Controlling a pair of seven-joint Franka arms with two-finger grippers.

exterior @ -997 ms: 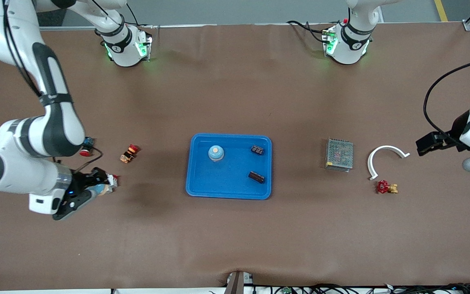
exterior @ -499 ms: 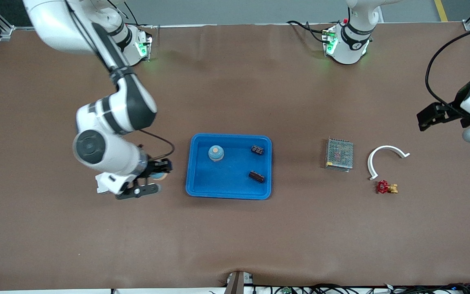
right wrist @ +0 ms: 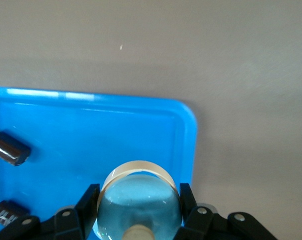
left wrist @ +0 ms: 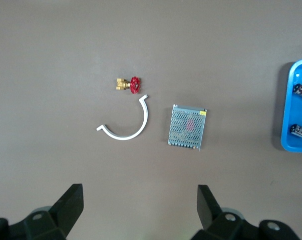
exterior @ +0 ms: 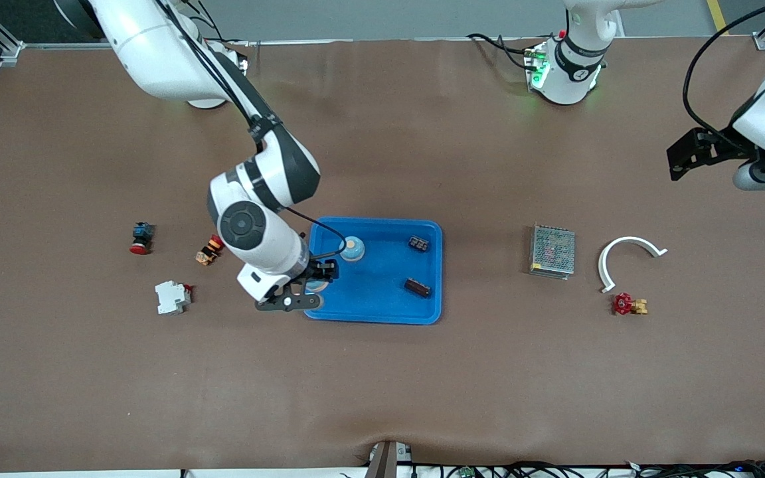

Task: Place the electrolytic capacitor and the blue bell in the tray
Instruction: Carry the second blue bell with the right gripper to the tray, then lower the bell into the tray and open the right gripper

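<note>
The blue tray (exterior: pixel 376 279) lies mid-table. In it stand a blue bell (exterior: pixel 352 249) and two dark electrolytic capacitors (exterior: pixel 418 243) (exterior: pixel 417 287). My right gripper (exterior: pixel 308 287) is shut on a second blue bell (exterior: pixel 319 286) and holds it over the tray's corner toward the right arm's end. In the right wrist view the fingers (right wrist: pixel 87 202) clamp this bell (right wrist: pixel 139 197) above the tray (right wrist: pixel 90 130), with both capacitors (right wrist: pixel 10 147) (right wrist: pixel 3 214) in sight. My left gripper (exterior: pixel 681 156) is open and empty, up over the left arm's end of the table; it also shows in its wrist view (left wrist: pixel 139 207).
A metal-mesh power supply (exterior: pixel 552 251), a white curved piece (exterior: pixel 628 255) and a red-handled brass valve (exterior: pixel 628 305) lie toward the left arm's end. A white circuit breaker (exterior: pixel 171 296), an orange-red button (exterior: pixel 210 249) and a red-blue button (exterior: pixel 140 238) lie toward the right arm's end.
My right arm has carried the blue bell from beside the circuit breaker to over the tray's corner. My left gripper has moved toward the robots' bases.
</note>
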